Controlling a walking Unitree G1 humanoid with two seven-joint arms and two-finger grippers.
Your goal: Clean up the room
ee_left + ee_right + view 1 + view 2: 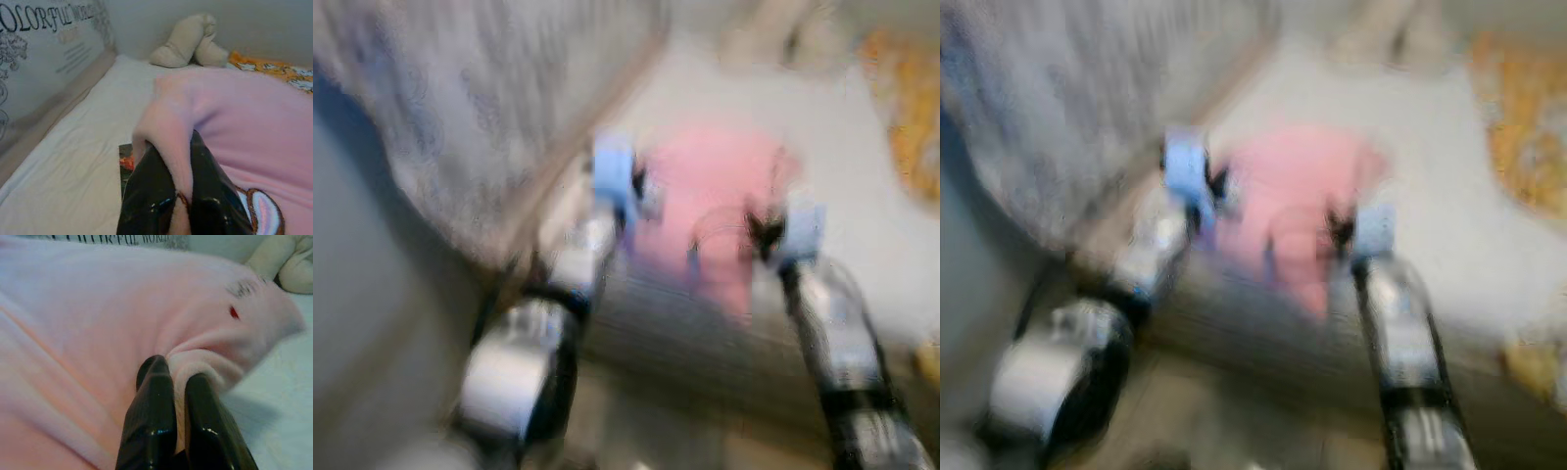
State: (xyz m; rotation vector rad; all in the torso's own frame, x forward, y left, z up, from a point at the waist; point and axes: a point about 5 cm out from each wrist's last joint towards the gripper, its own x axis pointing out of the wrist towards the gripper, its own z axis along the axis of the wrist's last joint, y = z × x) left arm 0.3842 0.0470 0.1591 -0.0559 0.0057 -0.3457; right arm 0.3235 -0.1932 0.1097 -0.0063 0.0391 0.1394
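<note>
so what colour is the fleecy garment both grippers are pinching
Pale pink; the soft fleecy garment shows best in the right wrist view, pinched by the right gripper and left gripper.

Blurred head views looking down, wrist views close, all sharing pink garment (254, 127)

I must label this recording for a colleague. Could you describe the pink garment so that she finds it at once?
On the white bed sheet, beside the printed grey headboard, lies the pink fleece garment. Both grippers, left and right, pinch its folds. It is the one pink thing; the soft toy behind it is beige.
</note>
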